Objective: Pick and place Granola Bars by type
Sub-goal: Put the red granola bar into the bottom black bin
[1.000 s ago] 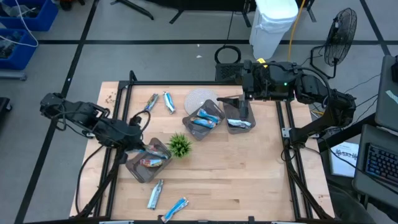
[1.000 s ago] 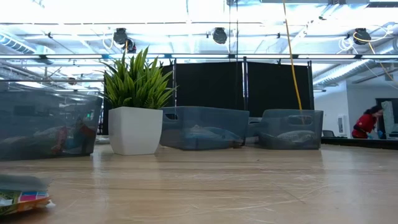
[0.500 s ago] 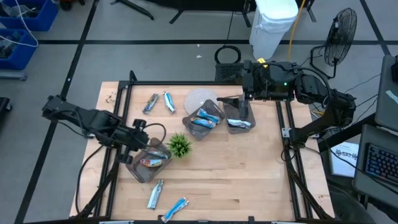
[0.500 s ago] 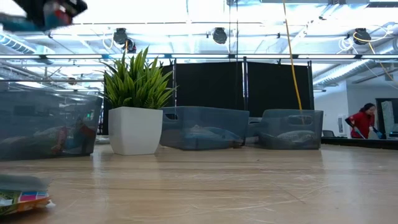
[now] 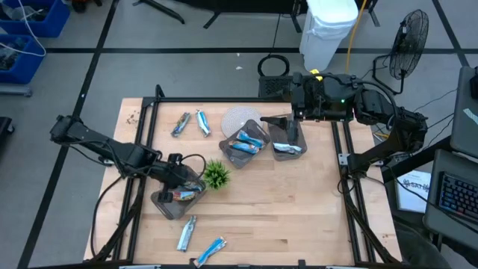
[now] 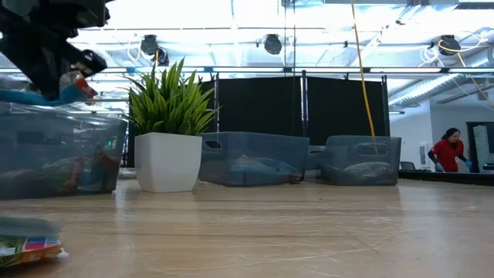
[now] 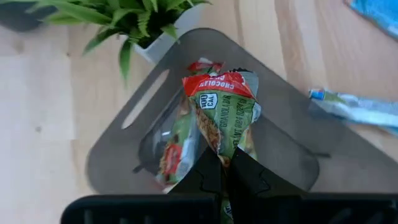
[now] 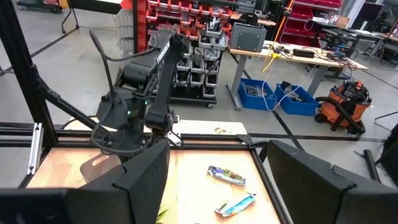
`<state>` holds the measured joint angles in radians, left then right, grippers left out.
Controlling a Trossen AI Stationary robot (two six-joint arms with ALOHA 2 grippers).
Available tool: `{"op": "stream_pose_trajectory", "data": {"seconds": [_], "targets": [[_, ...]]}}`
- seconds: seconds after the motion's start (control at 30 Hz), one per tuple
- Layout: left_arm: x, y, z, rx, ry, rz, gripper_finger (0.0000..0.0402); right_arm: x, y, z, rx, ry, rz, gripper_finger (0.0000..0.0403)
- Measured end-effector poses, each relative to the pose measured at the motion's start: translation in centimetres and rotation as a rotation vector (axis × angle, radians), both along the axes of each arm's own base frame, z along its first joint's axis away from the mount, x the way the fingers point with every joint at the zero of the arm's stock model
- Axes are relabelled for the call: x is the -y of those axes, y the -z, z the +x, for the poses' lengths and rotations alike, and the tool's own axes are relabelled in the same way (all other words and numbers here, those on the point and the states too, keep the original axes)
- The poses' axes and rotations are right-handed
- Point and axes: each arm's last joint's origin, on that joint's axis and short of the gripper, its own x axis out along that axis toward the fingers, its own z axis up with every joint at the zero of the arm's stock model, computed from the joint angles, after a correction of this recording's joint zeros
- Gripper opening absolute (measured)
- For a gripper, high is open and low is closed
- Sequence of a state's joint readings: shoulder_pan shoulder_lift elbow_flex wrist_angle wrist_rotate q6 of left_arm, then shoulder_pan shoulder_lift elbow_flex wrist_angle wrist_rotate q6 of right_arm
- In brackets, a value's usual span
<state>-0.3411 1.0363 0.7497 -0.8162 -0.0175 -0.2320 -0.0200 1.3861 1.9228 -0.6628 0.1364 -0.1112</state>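
- While the left gripper (image 7: 221,163) hung over the near-left grey tray (image 7: 292,124), its fingers were pinched tight on one end of a green granola bar with a red band (image 7: 221,112).
- That bar dangled just above the tray's inside, where another red-and-green packet (image 7: 177,152) lay on the floor of the tray.
- Seen from above, the left gripper (image 5: 181,171) sat over the near-left tray (image 5: 166,206), just left of the small green plant (image 5: 216,174).
- Two blue-and-silver bars (image 5: 187,233) lay on the table nearer than that tray, toward the front edge.
- Two more bars (image 5: 191,122) lay at the far left of the table.
- Farther right, the middle tray (image 5: 244,144) and the right tray (image 5: 287,149) each held blue packets.
- The right gripper (image 5: 290,127) waited above the right tray, its fingers (image 8: 146,171) spread wide and holding nothing.
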Motion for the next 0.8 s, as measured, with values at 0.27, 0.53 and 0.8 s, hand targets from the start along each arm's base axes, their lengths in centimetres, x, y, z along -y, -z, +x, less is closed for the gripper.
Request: {"op": "stream_pose_trajectory", "data": {"seconds": [0.27, 0.53, 0.8], "targets": [[0.9, 3.2, -0.4, 0.022, -0.022, -0.047, 0.0008, 0.1, 0.0, 0.0, -0.002, 0.024, -0.015, 0.0263], [1.0, 6.3, -1.2, 0.029, -0.057, -0.089, 0.0008, 0.1, 0.0, 0.0, -0.004, 0.024, -0.018, 0.0263], [0.8, 7.9, -1.8, 0.0, -0.077, -0.109, 0.0008, 0.1, 0.0, 0.0, -0.004, 0.024, -0.018, 0.0263]]}}
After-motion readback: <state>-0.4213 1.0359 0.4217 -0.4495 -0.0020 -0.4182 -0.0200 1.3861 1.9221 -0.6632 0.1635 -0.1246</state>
